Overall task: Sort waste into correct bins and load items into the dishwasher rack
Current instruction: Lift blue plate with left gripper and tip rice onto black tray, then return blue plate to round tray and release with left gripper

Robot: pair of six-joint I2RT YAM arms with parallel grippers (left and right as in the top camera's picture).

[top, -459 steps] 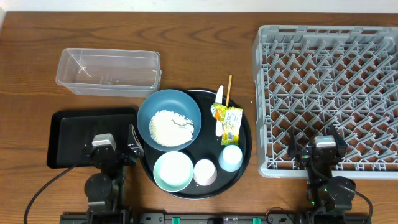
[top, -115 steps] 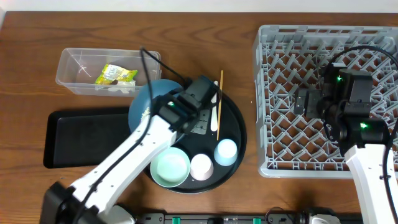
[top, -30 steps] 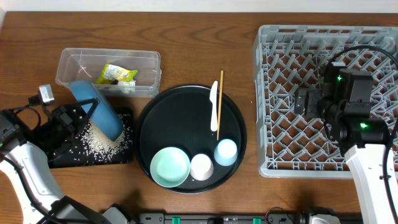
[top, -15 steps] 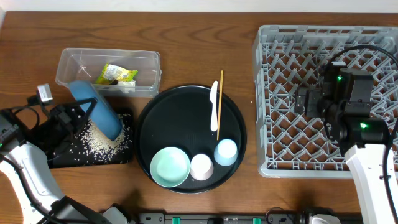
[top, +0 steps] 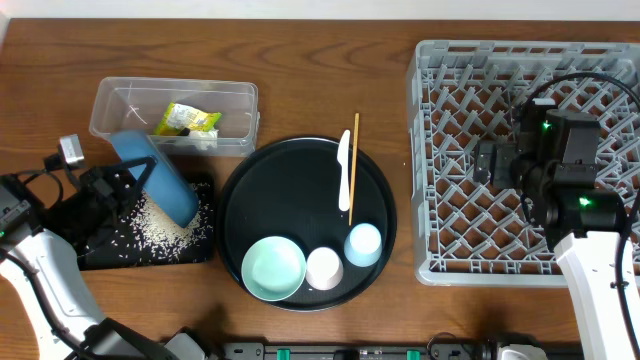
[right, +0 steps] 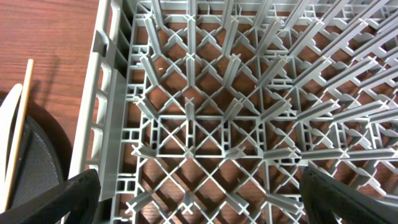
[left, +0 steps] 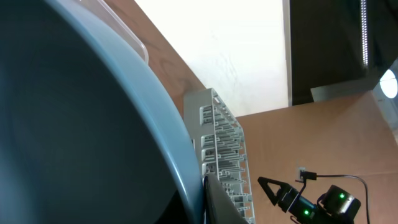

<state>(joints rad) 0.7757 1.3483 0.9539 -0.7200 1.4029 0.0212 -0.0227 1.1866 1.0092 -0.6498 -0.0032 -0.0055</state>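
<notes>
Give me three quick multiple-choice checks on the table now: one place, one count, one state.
1. Where is the snack wrapper?
A) clear tub
B) round black tray
C) black rectangular tray
2. How many cups stand on the round black tray?
A) one
B) two
C) three
3. How is the blue bowl?
A) flat on the round black tray
B) tipped over the black rectangular tray, held by the left end effector
C) lying in the clear tub
Answers: 1 A, it lies inside the tub. 2 B, a pink cup and a pale blue cup. 3 B, rice lies beneath its lowered rim.
</notes>
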